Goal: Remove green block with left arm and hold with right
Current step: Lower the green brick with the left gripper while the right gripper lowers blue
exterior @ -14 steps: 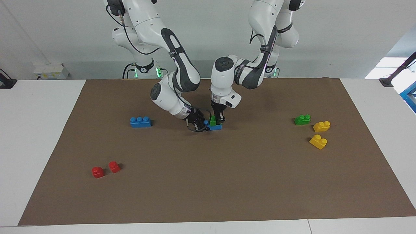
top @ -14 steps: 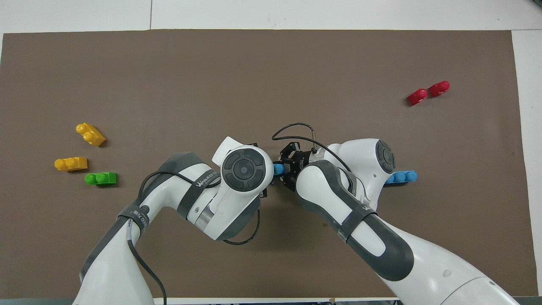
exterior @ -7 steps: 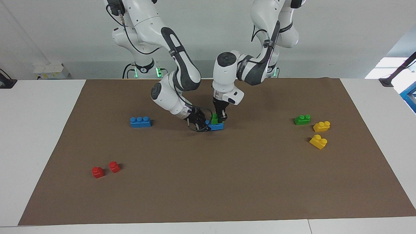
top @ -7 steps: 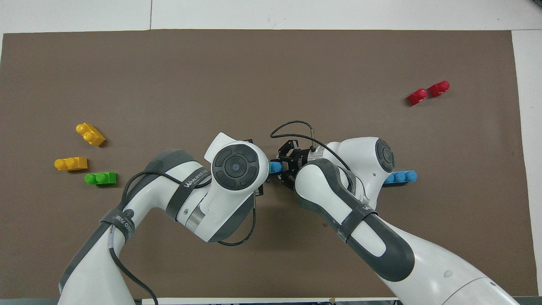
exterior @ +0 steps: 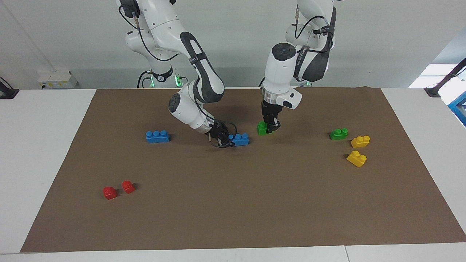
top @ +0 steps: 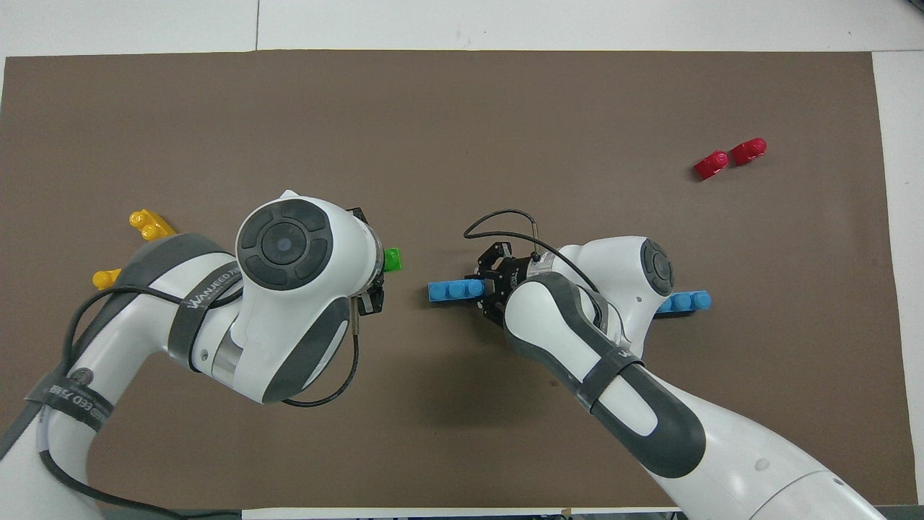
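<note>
Left gripper (exterior: 271,127) clamping the green block (exterior: 261,128), now off the blue brick (exterior: 240,139); right gripper (exterior: 224,138) pinning that brick; removal apparently done.

The left hand (exterior: 271,126) grips the green block (exterior: 261,128) above the brown mat (exterior: 233,203) — clear of the blue brick (exterior: 240,139). The right hand (exterior: 222,136) pins that brick's end at mid-counter — a second blue brick (exterior: 157,136) lies toward the right arm's end.

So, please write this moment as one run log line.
left gripper: shut on green block, detached | right gripper: shut on blue brick
</note>
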`<action>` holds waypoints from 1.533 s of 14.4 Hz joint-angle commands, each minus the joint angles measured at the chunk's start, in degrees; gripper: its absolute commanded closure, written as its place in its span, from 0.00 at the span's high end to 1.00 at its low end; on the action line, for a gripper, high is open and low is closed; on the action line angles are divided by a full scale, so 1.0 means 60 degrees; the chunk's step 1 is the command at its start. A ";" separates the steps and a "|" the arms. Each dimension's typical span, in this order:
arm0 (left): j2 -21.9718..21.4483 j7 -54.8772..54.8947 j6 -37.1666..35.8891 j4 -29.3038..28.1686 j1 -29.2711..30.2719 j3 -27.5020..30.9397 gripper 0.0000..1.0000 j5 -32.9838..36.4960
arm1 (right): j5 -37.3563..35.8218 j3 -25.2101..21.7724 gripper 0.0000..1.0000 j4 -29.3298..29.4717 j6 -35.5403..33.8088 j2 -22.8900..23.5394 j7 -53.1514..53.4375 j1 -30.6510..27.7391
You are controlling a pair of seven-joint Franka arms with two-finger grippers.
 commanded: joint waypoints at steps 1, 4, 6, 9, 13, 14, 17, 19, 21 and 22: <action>-0.0127 0.1200 -0.0242 -0.0123 0.0623 -0.0062 0.00 -0.0236 | 0.0285 -0.0007 0.00 0.0047 -0.0311 -0.0038 -0.0396 -0.0181; -0.0141 0.3453 -0.0212 -0.0254 0.1560 -0.0047 0.00 -0.0617 | 0.0139 -0.0022 0.00 0.0090 -0.0574 -0.0111 -0.0528 -0.0370; -0.0170 0.4657 -0.0096 -0.0430 0.2365 -0.0062 0.00 -0.0662 | -0.0225 -0.0066 0.00 0.0485 -0.1610 -0.0213 -0.0499 -0.0881; -0.0331 0.6501 0.0328 -0.0941 0.3318 -0.0047 0.00 -0.0866 | -0.1585 -0.0052 0.00 0.1099 -0.3192 -0.0404 -0.0586 -0.2140; -0.0260 0.9094 0.0725 -0.1310 0.4330 -0.0047 0.00 -0.0896 | -0.2849 -0.0022 0.00 0.1863 -0.4792 -0.0287 -0.1215 -0.3869; -0.0114 0.9594 0.0885 -0.1368 0.4462 -0.0033 0.00 -0.0896 | -0.2908 -0.0037 0.00 0.1834 -0.4983 -0.0287 -0.1420 -0.4148; 0.0282 1.0153 0.1967 -0.1762 0.4711 -0.0032 0.00 -0.0896 | -0.3844 -0.0022 0.00 0.1834 -0.5116 -0.0156 -0.2006 -0.4983; 0.0530 1.0724 0.2262 -0.1851 0.4756 -0.0032 0.00 -0.0896 | -0.3962 -0.0037 0.00 0.1849 -0.5146 -0.0010 -0.2183 -0.5321; 0.0926 1.0931 0.2788 -0.1852 0.4800 -0.0032 0.00 -0.0896 | -0.4414 -0.0037 0.00 0.1849 -0.5131 0.0049 -0.2198 -0.5498; 0.1102 1.1033 0.2936 -0.1852 0.4829 -0.0032 0.00 -0.0896 | -0.4562 -0.0037 0.00 0.1820 -0.5146 0.0049 -0.2227 -0.5789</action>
